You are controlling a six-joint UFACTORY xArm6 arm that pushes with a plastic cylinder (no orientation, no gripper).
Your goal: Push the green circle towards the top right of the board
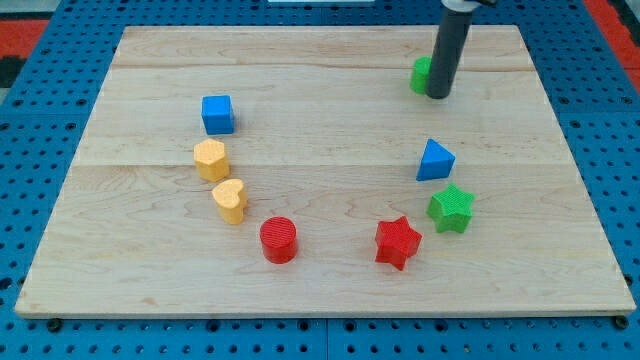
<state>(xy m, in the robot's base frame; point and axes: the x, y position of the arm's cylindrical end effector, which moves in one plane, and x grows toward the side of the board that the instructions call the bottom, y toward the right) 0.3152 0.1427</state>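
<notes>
The green circle sits near the view's top right of the wooden board, partly hidden behind my rod. My tip rests on the board touching the green circle's right side, just in front of it. Much of the green block shows to the left of the rod.
A blue cube, a yellow hexagon, a yellow heart and a red cylinder curve down the left. A red star, a green star and a blue triangle stand at the lower right.
</notes>
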